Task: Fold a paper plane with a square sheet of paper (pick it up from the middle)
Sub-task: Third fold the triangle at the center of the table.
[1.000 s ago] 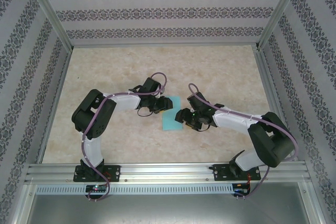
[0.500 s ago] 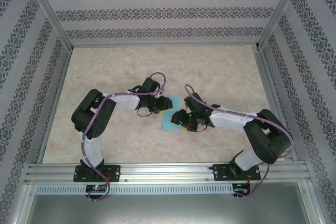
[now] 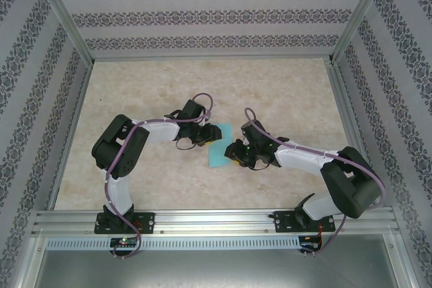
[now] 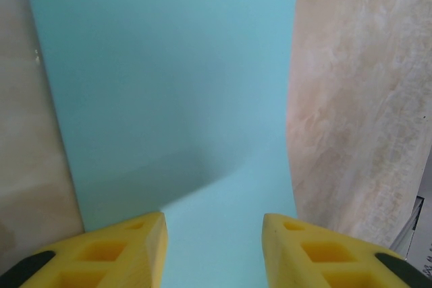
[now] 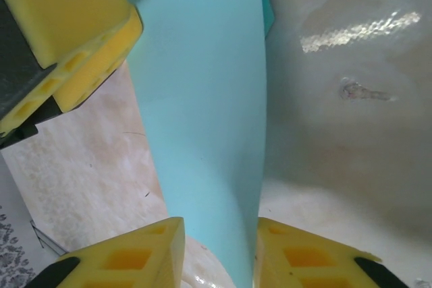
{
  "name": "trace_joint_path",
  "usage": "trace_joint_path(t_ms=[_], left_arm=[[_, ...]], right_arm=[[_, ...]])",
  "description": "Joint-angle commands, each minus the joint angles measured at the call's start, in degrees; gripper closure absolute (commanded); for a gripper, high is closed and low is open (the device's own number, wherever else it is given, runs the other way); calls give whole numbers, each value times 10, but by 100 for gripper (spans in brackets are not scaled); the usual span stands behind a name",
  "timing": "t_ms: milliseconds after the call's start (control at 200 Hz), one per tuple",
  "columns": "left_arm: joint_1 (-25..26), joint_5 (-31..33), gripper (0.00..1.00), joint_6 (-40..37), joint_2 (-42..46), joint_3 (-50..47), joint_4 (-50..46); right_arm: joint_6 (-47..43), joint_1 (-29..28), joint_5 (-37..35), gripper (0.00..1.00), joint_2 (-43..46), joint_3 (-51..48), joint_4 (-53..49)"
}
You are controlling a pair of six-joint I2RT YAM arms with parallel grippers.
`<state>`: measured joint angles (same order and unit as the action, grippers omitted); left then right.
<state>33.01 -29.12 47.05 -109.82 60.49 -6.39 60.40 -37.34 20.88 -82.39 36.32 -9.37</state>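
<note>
Worktop (image 3: 283,92): flat, beige, marbled, glossy enough to throw a white glare in the right wrist view; bare apart from one item. Enclosure: three walls (image 3: 202,18) papered in pale stripes with dark ornamental bands, aluminium posts at the far corners, a ribbed aluminium rail (image 3: 216,220) along the near edge carrying both arm bases. Item: oblong sheet of paper (image 3: 217,156), folded in half, plain turquoise, at the centre of the worktop, directly between the two arms' ends. Left tool (image 3: 202,136): at the sheet's left edge. In the left wrist view its yellow fingers (image 4: 128,247) stand well apart, released, and the sheet (image 4: 175,99) runs out from between them across the worktop, mostly flat, its near part bowed upward with a soft shadow line across it. Right tool (image 3: 235,153): at the sheet's right edge, opposite the left one. In the right wrist view the tool (image 5: 219,234) shows a narrow gap between its yellow fingers, and a raised band of the sheet (image 5: 202,99) fills that gap from pad to pad; whether the pads press the paper cannot be told. One finger of the left tool (image 5: 74,25) shows at the upper left of that view, just beside the sheet's far end.
</note>
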Motion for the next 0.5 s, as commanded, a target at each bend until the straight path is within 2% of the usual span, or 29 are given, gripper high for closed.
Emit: trace_joint_path(t_ms=[0, 195, 495], left_arm=[[-7, 16, 57, -2, -17, -17, -15], [-7, 1, 57, -4, -17, -11, -14], [-6, -24, 57, -12, 7, 2, -12]], right_arm=[[7, 4, -12, 73, 12, 3, -4], [11, 4, -16, 91, -1, 18, 11], [16, 2, -8, 94, -69, 67, 37]])
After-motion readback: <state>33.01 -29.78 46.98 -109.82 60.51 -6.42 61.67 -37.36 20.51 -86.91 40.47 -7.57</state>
